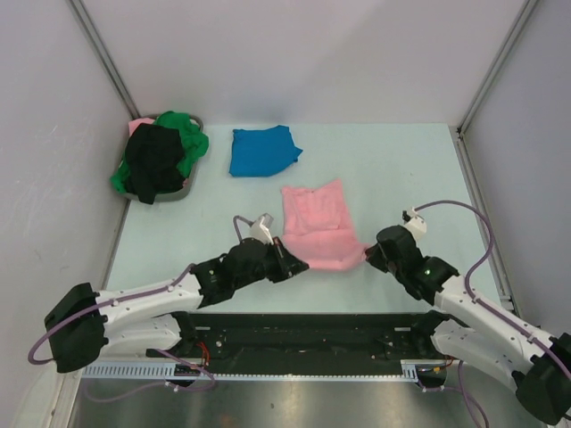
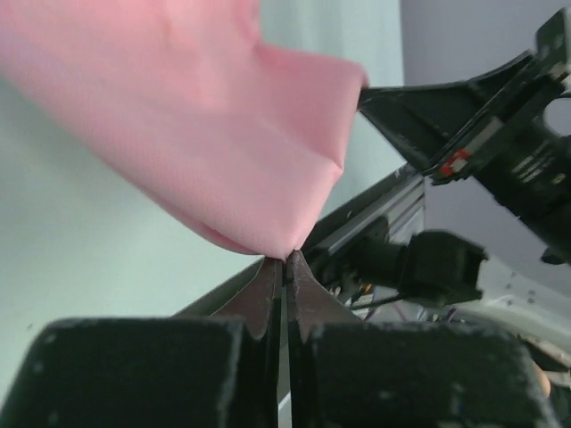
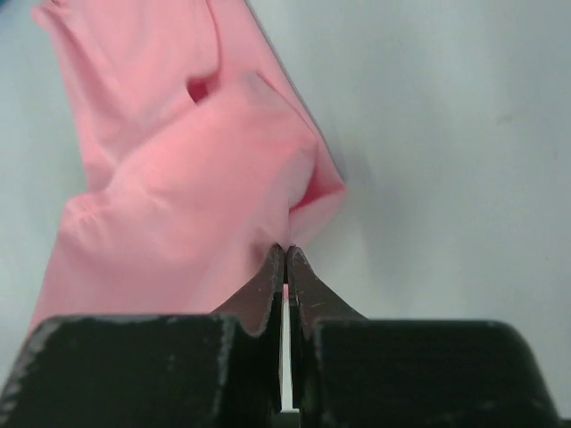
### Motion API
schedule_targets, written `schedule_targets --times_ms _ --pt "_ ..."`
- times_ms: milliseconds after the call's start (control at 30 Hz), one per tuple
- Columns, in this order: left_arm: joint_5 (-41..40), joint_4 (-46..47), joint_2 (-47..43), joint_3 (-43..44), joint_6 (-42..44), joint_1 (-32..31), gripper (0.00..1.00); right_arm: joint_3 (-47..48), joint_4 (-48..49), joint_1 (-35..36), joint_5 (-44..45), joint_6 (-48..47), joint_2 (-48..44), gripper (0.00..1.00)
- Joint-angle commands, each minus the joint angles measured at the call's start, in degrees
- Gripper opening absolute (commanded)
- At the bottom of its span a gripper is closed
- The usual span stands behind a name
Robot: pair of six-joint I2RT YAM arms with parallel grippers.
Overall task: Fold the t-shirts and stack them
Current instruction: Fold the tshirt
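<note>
From above, we see the pink t-shirt (image 1: 317,223) lying mid-desk (image 1: 401,169), long axis running away from us, with the left claw (image 1: 294,261) at its near left corner and the right claw (image 1: 368,253) at its near right, so the cloth stretches straight ahead of both towards the blue t-shirt (image 1: 263,150). The left wrist view shows that claw pinched closed on a raised pink corner, the rest cut off. The right wrist view shows its claw likewise closed on a bunched fold; we cannot tell how many layers it grips.

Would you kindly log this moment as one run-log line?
left gripper jaws shut on pink t-shirt | right gripper jaws shut on pink t-shirt | blue t-shirt folded
</note>
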Motion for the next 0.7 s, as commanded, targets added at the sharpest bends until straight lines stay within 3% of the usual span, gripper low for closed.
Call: schedule_targets --times_ms 0,467,667 --pt "-0.1 -4.2 0.4 6.1 5.1 4.4 0.0 7.0 9.3 -4.2 -0.8 -5.0 4.9 0.0" --pt "9.8 1.9 15.9 14.1 10.6 22.7 0.0 27.1 23.0 -15.2 -11.6 -10.1 35.7 0.0" --pt "13.3 3.7 24.5 19.7 11.3 28.7 0.0 33.9 26.2 -17.3 -14.6 -10.0 43.9 0.0"
